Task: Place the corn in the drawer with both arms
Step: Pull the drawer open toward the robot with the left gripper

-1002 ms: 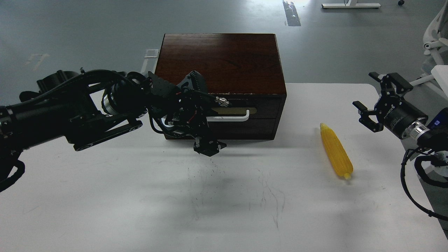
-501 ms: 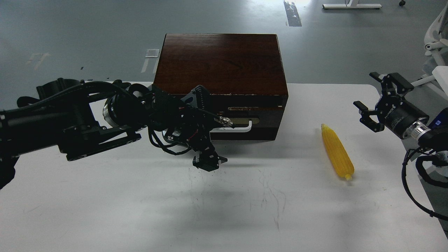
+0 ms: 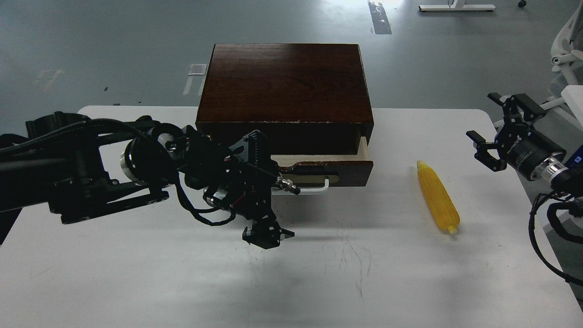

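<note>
The dark brown cabinet (image 3: 282, 82) stands at the back middle of the white table (image 3: 136, 282). Its drawer (image 3: 348, 169) is pulled partly out and shows a pale wood rim. The inside is hidden from here. My left gripper (image 3: 274, 187) is in front of the white bar handle (image 3: 319, 188) and covers its left end. It is open, though its dark fingers are hard to tell apart. The yellow corn (image 3: 437, 196) lies on the table right of the drawer. My right gripper (image 3: 485, 119) hovers open and empty, right of and above the corn.
My left arm (image 3: 91, 173) lies across the table's left half in front of the cabinet. Black cables (image 3: 542, 237) hang off the right arm by the table's right edge. A white chair (image 3: 565, 50) stands on the floor at far right.
My left gripper has moved toward me, and the drawer has slid out with it from shut to partly open. The right gripper shifted slightly right. The corn has not moved.
</note>
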